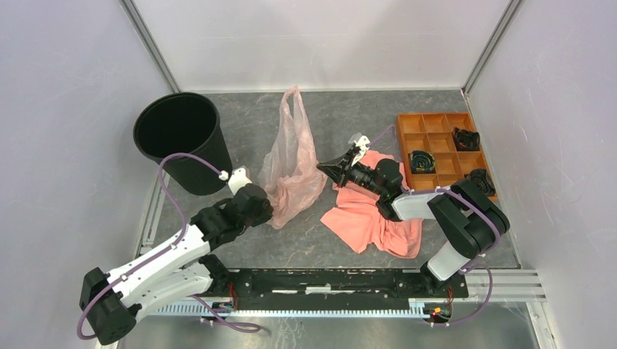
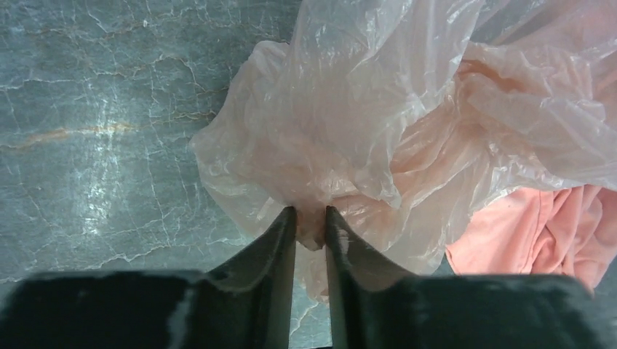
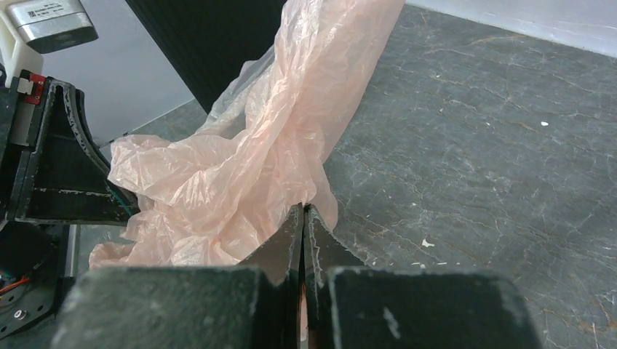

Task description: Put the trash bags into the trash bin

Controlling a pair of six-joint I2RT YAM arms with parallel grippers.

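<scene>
Trash bag (image 1: 291, 163) is held crumpled above the gray desk (image 1: 349, 109), near the black trash bin (image 1: 178, 142) and not in it. The left claw (image 2: 311, 214) pinches a fold of its near end. The right claw (image 3: 303, 211) is pressed together, by an orange cloth (image 1: 371, 214).

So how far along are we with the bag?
The bag is picked up: it is held above the table beside the trash bin. In hand: the left gripper has its jaws pinched on the bag's near end. The right gripper is shut at the bag's edge; any grip is unclear. Remaining: lifting it into the bin.
</scene>
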